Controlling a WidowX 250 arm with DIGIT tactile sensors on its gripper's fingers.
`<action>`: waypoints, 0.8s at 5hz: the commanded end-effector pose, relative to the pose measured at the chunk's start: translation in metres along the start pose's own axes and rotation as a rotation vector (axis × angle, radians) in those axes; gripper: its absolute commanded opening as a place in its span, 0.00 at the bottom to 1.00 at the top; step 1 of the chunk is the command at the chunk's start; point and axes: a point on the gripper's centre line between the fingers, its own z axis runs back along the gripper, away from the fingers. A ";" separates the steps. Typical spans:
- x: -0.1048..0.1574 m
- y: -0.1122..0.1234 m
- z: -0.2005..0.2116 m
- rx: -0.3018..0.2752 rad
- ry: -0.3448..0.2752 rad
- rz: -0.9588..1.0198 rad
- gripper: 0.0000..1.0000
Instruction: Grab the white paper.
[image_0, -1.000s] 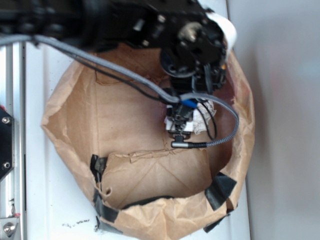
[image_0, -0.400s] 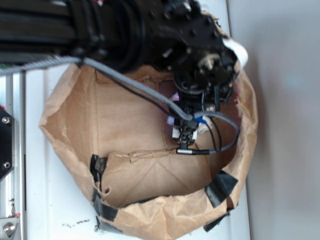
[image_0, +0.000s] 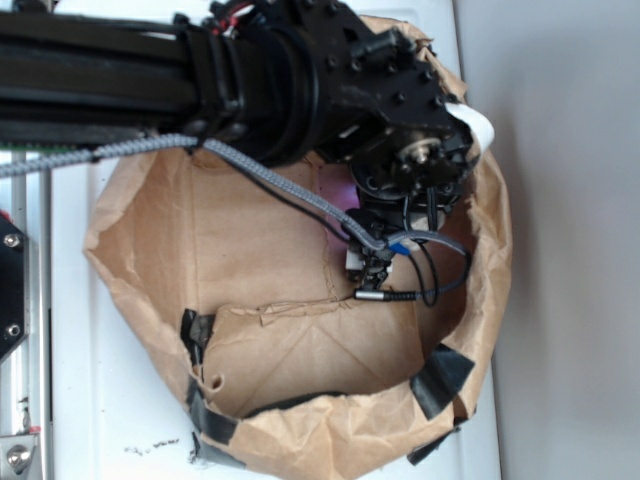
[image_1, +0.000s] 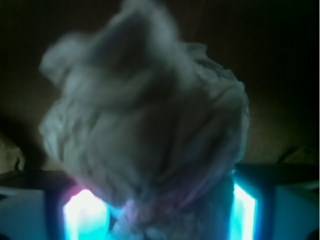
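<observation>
exterior view: black arm (image_0: 200, 75) reaching in from top left, down into big brown paper bag (image_0: 250, 240) lying open on white table (image_0: 100, 420). gripper (image_0: 372, 268) low inside bag, right of centre, near right wall. grey braided cable (image_0: 280, 180) draped from arm across bag interior to gripper, looping right. black tape patches (image_0: 440, 380) on bag's lower rim. white paper almost fully hidden under gripper here, only a small pale bit at (image_0: 352, 262) (hard to tell paper from finger).

wrist view: white paper (image_1: 145, 130) fills most of frame, crumpled off-white ball, blurred, sitting right between the two fingers (image_1: 85, 215) glowing cyan at bottom left and bottom right. paper bottom edge overlapping both fingers, apparently touching (contact not sharp enough to confirm). jaws partly apart with paper between; firm grip or not: cannot tell. dark bag interior behind paper.
</observation>
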 end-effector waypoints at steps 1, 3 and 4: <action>0.004 0.001 0.036 -0.022 -0.088 0.004 0.00; -0.016 0.003 0.108 -0.152 -0.221 -0.004 0.00; -0.024 0.001 0.130 -0.170 -0.237 -0.005 0.00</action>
